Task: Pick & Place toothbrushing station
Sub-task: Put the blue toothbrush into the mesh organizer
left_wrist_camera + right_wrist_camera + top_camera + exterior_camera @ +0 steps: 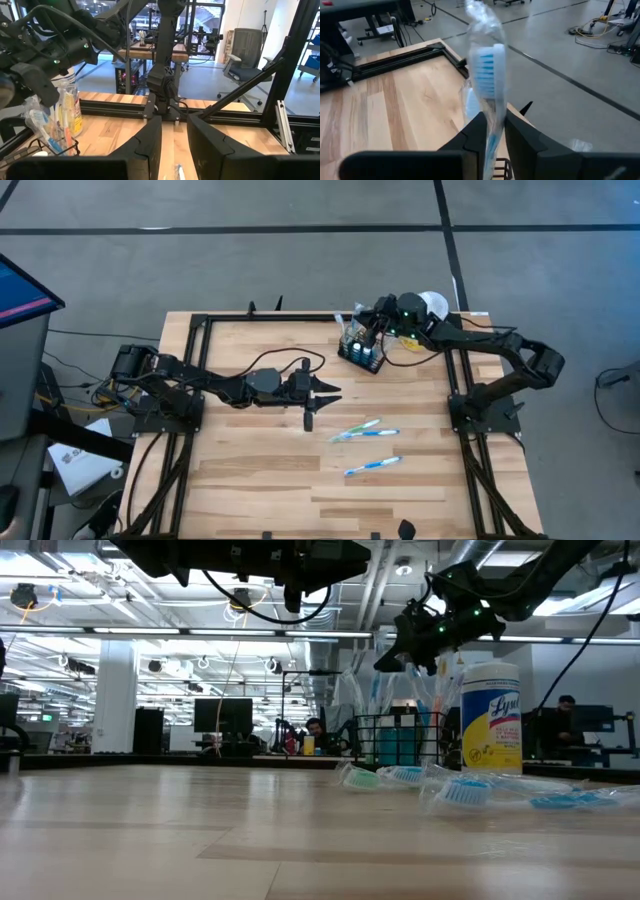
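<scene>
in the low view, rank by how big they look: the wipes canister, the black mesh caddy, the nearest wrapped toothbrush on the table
1. Wipes canister, tallest.
2. Black mesh caddy, wide but lower; close to the canister overall, so this order is unsure.
3. Nearest wrapped toothbrush, smallest, though it lies nearer the camera, which flatters it.

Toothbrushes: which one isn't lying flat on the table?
The wrapped toothbrush standing upright between the right gripper fingers, over the black caddy. The three other toothbrushes lie flat on the table.
</scene>
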You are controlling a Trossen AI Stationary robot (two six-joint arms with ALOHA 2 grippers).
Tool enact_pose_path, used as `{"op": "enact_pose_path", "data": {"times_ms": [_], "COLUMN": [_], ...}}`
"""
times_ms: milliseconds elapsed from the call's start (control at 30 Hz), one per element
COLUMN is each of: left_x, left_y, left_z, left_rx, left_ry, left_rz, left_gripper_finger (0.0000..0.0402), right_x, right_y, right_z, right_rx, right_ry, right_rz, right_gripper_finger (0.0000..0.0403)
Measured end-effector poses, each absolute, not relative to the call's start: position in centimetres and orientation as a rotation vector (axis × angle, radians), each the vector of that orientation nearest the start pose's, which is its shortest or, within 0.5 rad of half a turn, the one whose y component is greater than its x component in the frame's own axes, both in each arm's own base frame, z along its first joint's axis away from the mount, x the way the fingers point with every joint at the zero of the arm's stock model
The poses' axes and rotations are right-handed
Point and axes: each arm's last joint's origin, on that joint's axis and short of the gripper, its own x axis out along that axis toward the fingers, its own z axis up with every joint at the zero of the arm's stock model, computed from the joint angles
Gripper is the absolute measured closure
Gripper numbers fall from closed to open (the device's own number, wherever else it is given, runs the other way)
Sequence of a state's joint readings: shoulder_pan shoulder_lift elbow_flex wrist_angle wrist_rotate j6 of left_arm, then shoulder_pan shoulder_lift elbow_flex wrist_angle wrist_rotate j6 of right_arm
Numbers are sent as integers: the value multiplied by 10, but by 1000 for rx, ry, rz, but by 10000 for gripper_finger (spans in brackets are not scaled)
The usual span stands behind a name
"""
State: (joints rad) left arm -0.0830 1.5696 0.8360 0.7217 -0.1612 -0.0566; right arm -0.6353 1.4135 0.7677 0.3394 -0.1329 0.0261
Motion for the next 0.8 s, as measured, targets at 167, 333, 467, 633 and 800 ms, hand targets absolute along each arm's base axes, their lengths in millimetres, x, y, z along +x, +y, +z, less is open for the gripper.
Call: {"op": "enact_pose_path", "data": {"times_ms": [167,333,467,633,800], "left_x": [337,337,337,337,337], "left_y": [-23,-23,-23,-23,-23], "left_z": [246,246,246,246,244], "left_rx": [-54,-54,-54,-54,-51], "left_ry": [17,18,19,21,42], "left_rz": [79,80,80,84,84], "left_gripper_finger": [316,316,316,316,316], "right_x": [245,244,245,250,253], "right_y": [-176,-175,-176,-174,-163], "right_z": [238,237,238,246,265], "right_rx": [133,135,135,130,80], "right_ry": [275,285,283,285,309], "right_rz": [-501,-500,-500,-485,-444], "right_gripper_finger": [304,257,227,210,214]}}
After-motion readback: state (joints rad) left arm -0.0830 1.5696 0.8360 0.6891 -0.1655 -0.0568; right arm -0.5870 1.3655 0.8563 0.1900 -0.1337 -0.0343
